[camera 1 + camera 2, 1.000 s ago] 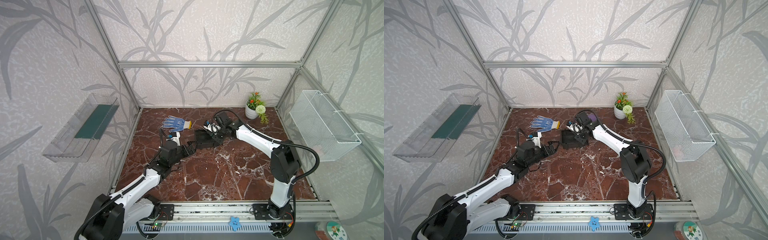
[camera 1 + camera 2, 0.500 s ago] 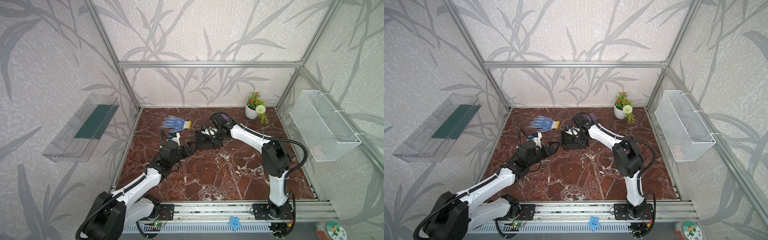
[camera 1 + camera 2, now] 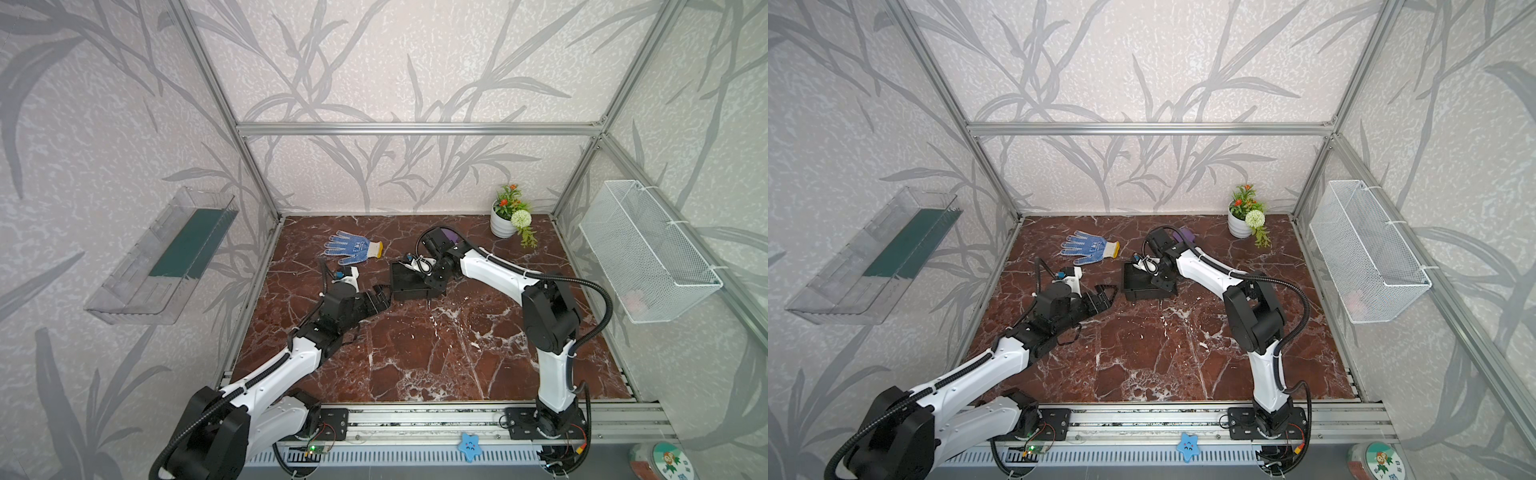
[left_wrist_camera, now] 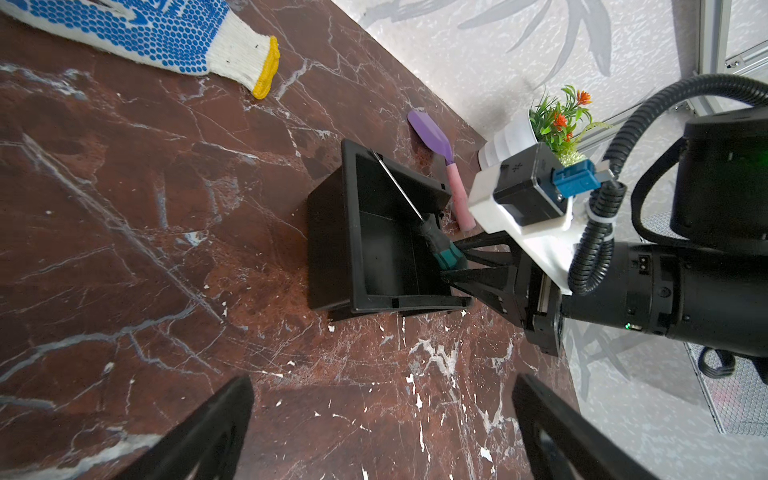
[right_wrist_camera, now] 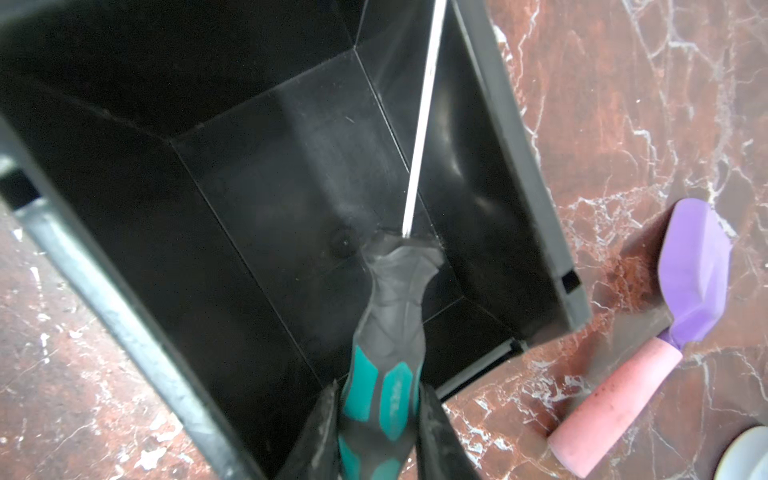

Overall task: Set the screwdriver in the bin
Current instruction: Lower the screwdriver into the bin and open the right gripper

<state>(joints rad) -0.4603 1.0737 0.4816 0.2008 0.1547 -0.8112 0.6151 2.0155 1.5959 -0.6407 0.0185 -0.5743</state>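
The black bin (image 3: 411,294) (image 3: 1146,296) (image 4: 328,249) (image 5: 511,137) sits mid-table. My right gripper (image 3: 430,279) (image 3: 1160,281) (image 4: 451,259) (image 5: 376,399) is shut on the green-and-black handle of the screwdriver (image 4: 442,249) (image 5: 386,332). The handle is down inside the bin by one end wall, and the thin shaft slants up to the opposite corner's rim. In both top views the wrist hides the screwdriver. My left gripper (image 3: 380,297) (image 3: 1104,297) (image 4: 382,380) is open and empty, low over the table just left of the bin.
A blue-dotted glove (image 3: 353,249) (image 4: 145,33) lies behind the bin on the left. A purple-and-pink toy shovel (image 4: 440,153) (image 5: 665,324) lies right beside the bin. A potted plant (image 3: 505,216) stands at the back. A wire basket (image 3: 648,253) and a clear shelf (image 3: 166,257) hang on the side walls.
The right arm's elbow has swung left and its gripper has shifted a little at the bin, still holding the screwdriver. The left arm has barely moved.
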